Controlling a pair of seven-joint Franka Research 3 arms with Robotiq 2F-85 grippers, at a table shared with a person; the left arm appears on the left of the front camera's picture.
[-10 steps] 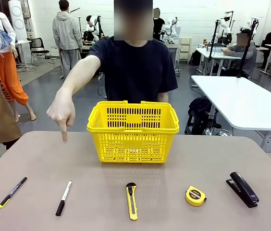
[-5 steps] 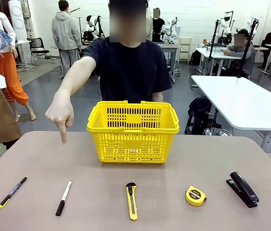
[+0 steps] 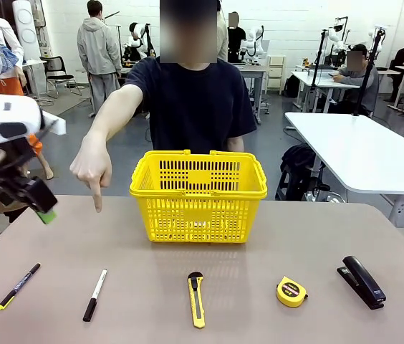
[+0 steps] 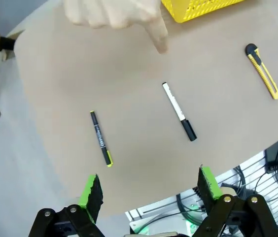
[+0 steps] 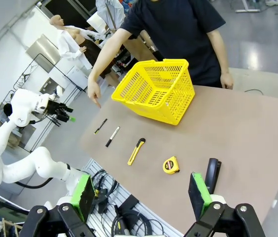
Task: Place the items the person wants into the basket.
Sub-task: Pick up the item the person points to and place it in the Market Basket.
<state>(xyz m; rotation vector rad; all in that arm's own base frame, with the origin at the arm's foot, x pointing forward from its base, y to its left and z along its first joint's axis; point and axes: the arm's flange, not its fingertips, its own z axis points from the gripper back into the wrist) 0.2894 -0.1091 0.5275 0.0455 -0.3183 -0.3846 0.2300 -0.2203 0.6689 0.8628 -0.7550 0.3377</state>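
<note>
The person (image 3: 191, 100) points a forefinger (image 3: 97, 204) down over the table's left part, above the white marker with a black cap (image 3: 94, 294). The thin black pen with yellow ends (image 3: 18, 286) lies left of it, and the yellow-and-black utility knife (image 3: 196, 299) lies in the middle. Behind them stands the yellow basket (image 3: 198, 195). My left gripper (image 3: 34, 201) hangs open above the table's left edge. In its wrist view the left gripper (image 4: 149, 187) is empty, high over the pen (image 4: 101, 137) and the marker (image 4: 178, 111). My right gripper (image 5: 140, 195) is open and empty, high off the table.
A round yellow tape measure (image 3: 291, 292) and a black stapler (image 3: 362, 282) lie at the front right. The table's near edge runs just below the row of tools. Other people and white tables stand farther back.
My left arm has come into the front view from the left, and its gripper now hangs over the table's left edge. The pointing hand has barely shifted.
</note>
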